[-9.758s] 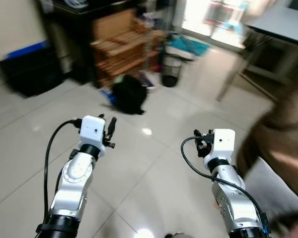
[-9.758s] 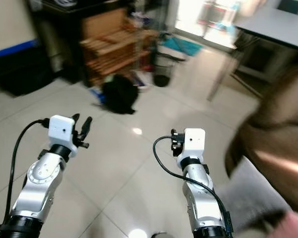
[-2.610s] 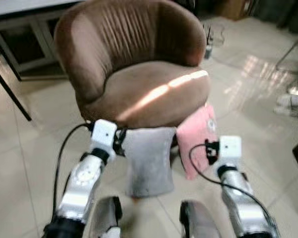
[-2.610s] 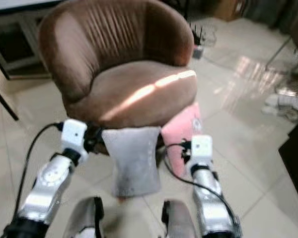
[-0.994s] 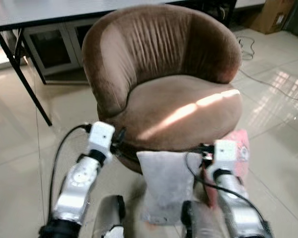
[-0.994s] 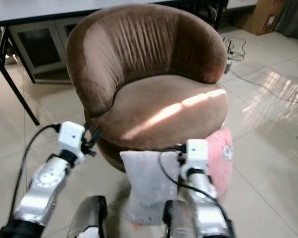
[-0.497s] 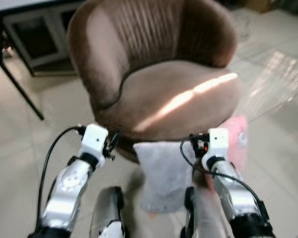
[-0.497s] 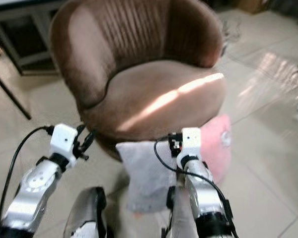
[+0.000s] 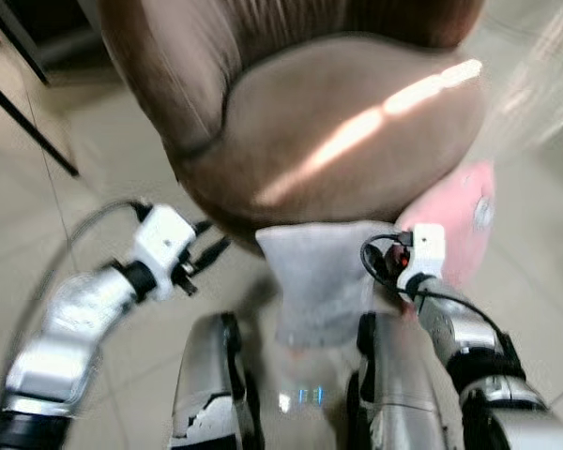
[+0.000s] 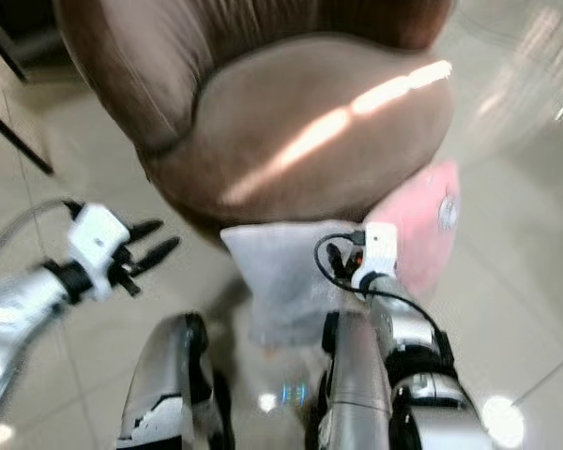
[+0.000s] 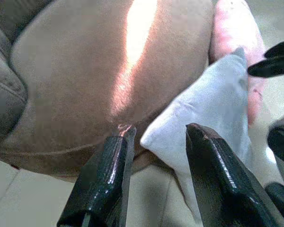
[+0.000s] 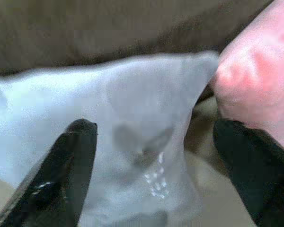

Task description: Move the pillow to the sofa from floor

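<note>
1. Sofa [image 9: 338, 122]: brown plush cloth, matt, short nap, vertical ribbing on the backrest.
2. Grey pillow [image 9: 324, 277]: soft woven cloth, matt, faintly fuzzy.
3. Pink pillow [image 9: 460, 220]: fleecy cloth, matt.
4. Floor [image 9: 38, 244]: pale tiles, smooth, glossy, light glare.
5. Left gripper [image 11: 156, 146]: black plastic fingers [image 11: 104, 179], smooth, semi-gloss, jaws parted.
6. Right gripper [image 12: 156, 142]: same black plastic, spread wide.
7. Arms: silver metal, satin sheen; white plastic wrist housings.

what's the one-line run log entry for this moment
stage: reach | grey pillow: on floor against brown sofa | left gripper: open near pillow corner | right gripper: open at pillow
</note>
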Controlling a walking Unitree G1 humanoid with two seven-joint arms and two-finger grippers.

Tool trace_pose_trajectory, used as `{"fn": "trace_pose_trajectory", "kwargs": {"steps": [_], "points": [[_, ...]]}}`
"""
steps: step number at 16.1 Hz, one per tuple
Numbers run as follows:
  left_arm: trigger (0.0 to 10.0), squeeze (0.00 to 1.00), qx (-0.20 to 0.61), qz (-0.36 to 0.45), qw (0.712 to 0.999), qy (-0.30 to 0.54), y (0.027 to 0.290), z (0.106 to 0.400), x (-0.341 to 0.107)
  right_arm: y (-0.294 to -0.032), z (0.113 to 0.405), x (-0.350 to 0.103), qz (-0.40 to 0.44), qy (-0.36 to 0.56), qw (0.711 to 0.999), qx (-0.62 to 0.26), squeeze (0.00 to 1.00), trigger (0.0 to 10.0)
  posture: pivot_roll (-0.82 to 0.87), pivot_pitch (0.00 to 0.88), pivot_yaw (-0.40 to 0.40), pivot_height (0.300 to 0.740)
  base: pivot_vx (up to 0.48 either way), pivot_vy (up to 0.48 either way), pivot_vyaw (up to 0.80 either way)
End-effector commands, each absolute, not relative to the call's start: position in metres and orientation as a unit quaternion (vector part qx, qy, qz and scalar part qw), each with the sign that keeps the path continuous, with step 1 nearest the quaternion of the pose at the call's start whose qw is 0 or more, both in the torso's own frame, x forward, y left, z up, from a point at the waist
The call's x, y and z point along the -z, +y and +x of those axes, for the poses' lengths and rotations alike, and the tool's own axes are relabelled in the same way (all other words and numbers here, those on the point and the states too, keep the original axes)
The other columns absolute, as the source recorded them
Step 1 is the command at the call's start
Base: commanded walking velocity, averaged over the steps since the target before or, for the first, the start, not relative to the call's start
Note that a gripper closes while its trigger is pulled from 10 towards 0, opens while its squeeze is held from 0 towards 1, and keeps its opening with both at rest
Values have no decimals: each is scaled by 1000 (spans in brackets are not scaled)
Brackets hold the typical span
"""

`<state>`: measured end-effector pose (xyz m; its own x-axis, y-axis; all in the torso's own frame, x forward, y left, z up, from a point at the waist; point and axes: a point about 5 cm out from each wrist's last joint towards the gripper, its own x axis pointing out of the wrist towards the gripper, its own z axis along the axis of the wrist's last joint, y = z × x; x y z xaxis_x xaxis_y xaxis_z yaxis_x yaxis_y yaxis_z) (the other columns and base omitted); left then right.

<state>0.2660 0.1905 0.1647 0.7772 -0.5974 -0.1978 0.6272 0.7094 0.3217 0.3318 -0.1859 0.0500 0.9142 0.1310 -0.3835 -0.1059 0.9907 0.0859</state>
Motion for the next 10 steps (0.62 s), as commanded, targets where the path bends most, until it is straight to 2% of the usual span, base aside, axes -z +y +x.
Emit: {"fn": "trace_pose_trajectory", "kwargs": {"steps": [1, 5, 6, 8, 10], "points": [[10000, 0, 343, 182, 920, 48, 194, 262, -171, -185, 332, -49, 6, 195, 977, -84, 1000, 10000, 176, 427, 80, 570, 0, 0, 0], [10000, 0, 340, 195, 918, 64, 203, 250, -183, -156, 345, -70, -115, 133, 954, -244, 1000, 10000, 226, 441, 71, 570, 0, 0, 0], [10000, 0, 340, 195, 918, 65, 204, 249, -183, -154, 345, -71, -118, 131, 952, -248, 1000, 10000, 226, 441, 71, 570, 0, 0, 0], [10000, 0, 341, 194, 917, 67, 205, 248, -187, -139, 345, -72, -166, 120, 932, -300, 1000, 10000, 239, 442, 71, 570, 0, 0, 0], [10000, 0, 353, 193, 912, 82, 207, 241, -188, -118, 343, -71, -240, 106, 897, -355, 1000, 10000, 255, 440, 70, 570, 0, 0, 0]]}}
